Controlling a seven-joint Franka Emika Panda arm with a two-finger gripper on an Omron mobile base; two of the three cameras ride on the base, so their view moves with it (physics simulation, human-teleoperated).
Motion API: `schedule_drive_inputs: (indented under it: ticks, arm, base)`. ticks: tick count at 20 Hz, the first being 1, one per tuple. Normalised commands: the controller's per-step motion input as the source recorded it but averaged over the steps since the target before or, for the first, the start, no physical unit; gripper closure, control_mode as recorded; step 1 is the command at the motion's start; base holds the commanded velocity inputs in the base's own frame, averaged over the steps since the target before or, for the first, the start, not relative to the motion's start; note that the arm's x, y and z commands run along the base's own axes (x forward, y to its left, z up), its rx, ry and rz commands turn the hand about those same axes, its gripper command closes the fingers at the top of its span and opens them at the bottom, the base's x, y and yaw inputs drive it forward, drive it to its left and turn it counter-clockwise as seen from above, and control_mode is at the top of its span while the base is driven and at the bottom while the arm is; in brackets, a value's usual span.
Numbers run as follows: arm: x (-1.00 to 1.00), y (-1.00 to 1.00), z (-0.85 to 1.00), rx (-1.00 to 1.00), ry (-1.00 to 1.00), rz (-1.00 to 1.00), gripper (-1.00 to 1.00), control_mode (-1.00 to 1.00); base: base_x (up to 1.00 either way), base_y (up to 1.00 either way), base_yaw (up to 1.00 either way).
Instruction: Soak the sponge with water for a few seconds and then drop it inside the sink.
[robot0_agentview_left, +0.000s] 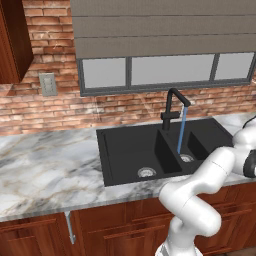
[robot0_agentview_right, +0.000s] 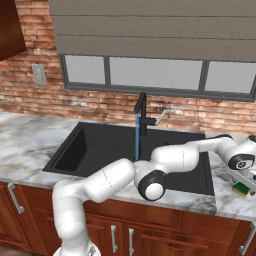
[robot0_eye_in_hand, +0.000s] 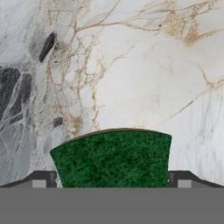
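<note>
The sponge shows its dark green face up close in the hand view, over marble counter. In the right base view the sponge is a small yellow and green block on the counter right of the sink. My gripper has a fingertip pressed against each side of it and is shut on it; my gripper is low over the counter. Water runs from the spout into the smaller basin of the sink, and the water is far left of the sponge.
A black gooseneck faucet stands behind the basin divider, with brick wall and a window behind it. Marble counter stretches left of the sink. My own arm reaches across the sink's front right part.
</note>
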Motion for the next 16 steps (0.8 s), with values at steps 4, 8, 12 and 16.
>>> schedule_drive_inputs:
  ticks: [4, 8, 12, 16]
  arm:
    - [0.00, 0.00, 0.00, 0.00, 0.00, 0.00, -1.00, -1.00]
    - [0.00, -0.84, -0.09, -0.15, 0.08, -0.14, -1.00, -1.00]
    - [0.02, -0.29, -0.03, -0.07, 0.02, -0.09, -1.00, -1.00]
    - [0.00, 0.00, 0.00, 0.00, 0.00, 0.00, -1.00, -1.00]
  base:
    - [0.00, 0.00, 0.00]
    - [0.00, 0.00, 0.00]
    - [0.00, 0.00, 0.00]
    - [0.00, 0.00, 0.00]
